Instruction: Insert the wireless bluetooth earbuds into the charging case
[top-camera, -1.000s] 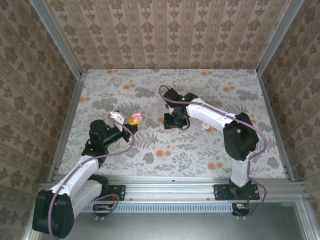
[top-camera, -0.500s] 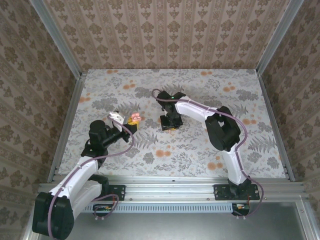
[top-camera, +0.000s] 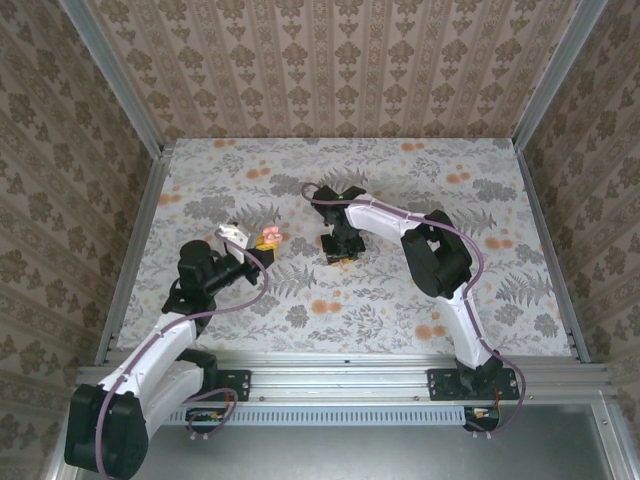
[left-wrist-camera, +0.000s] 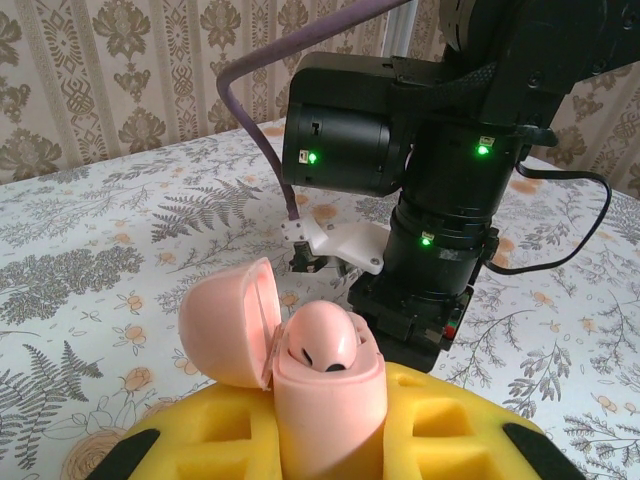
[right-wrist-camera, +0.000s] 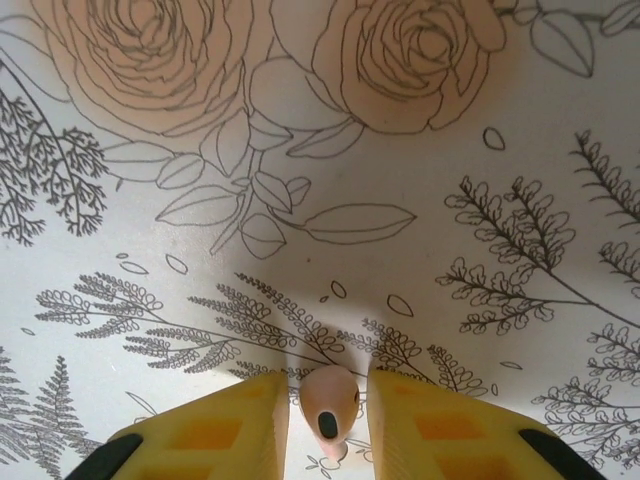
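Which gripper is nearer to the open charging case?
Left. The left gripper holds the charging case between its pads; the right gripper stands apart to the case's right, fingers flanking an earbud.

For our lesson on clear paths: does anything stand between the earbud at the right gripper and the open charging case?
Nothing visible does. Bare tablecloth lies between the earbud at the right gripper and the charging case, whose lid stands open.
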